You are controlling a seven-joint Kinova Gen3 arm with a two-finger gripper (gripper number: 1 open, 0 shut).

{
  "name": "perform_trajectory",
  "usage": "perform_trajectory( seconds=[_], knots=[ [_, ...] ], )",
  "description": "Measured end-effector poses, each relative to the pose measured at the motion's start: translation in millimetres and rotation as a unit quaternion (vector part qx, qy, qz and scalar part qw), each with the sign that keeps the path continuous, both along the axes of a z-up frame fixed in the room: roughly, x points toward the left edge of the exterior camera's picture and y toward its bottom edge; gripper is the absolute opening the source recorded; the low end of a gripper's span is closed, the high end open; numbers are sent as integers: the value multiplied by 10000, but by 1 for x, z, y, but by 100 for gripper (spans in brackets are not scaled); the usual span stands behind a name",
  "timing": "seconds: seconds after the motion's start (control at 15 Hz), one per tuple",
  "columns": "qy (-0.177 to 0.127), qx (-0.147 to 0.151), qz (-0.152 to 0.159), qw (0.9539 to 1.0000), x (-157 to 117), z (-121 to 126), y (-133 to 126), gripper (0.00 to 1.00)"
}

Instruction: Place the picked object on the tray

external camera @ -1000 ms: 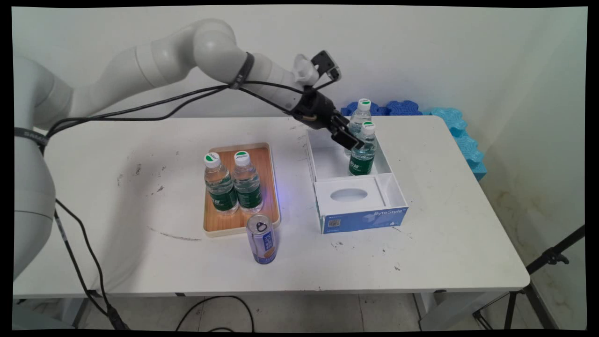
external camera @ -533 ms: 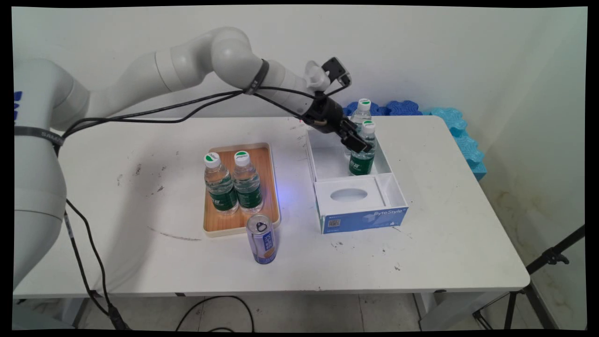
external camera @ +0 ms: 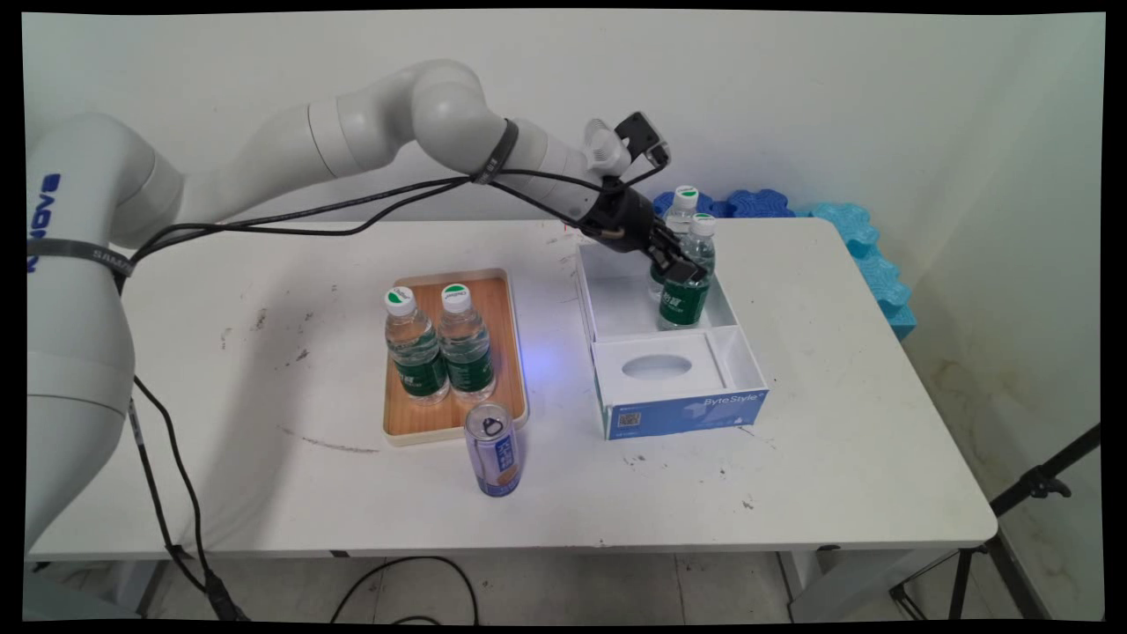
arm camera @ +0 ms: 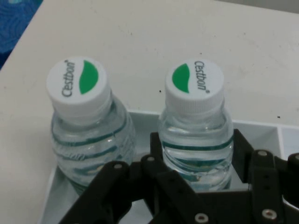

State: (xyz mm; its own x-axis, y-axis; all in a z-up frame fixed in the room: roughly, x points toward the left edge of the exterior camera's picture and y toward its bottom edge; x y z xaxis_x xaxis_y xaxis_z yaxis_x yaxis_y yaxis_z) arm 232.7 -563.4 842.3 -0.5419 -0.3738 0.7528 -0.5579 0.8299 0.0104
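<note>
A: How much room is there around the gripper point(external camera: 685, 269)?

B: Little. It reaches into the far compartment of the white box point(external camera: 616, 304), whose walls stand on every side. A second water bottle point(external camera: 676, 214) stands just behind and beside the one it holds. The box's near compartment carries a white insert with an oval hole point(external camera: 657, 366). To the box's right the table point(external camera: 836, 370) lies bare out to its edge.

A: And the gripper itself?

B: Its fingers point(arm camera: 159, 154) are closed around the shoulder of the nearer water bottle point(external camera: 685, 286), one on each side, just under the neck.

A: What can't you make out?

B: In the hand view the linkage covers the lower half of the held bottle point(arm camera: 196, 135), and the neighbour bottle point(arm camera: 86, 135) is cut off at the bottom. In the main view I cannot tell whether the held bottle's base touches the box floor.

A: Which way does it point?

B: Long axis nearly upright, white cap with the green mark on top, perhaps tilted slightly.

A: Elsewhere?

B: Well to the left, two more bottles point(external camera: 438, 343) stand upright side by side on a wooden tray point(external camera: 502, 352), and a can point(external camera: 494, 449) stands just at the tray's near edge.
</note>
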Motion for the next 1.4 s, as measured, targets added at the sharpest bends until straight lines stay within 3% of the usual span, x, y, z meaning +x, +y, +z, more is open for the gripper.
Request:
perform_trajectory(
  seconds=[0.33,0.73,1.07,1.4],
  knots=[
    [85,-181,-72,9998,4,11,3,0],
    [334,-563,-163,9977,32,63,22,0],
    [352,-772,-274,9960,101,109,55,0],
    [-20,-701,-84,9975,192,110,88,0]
  ],
)
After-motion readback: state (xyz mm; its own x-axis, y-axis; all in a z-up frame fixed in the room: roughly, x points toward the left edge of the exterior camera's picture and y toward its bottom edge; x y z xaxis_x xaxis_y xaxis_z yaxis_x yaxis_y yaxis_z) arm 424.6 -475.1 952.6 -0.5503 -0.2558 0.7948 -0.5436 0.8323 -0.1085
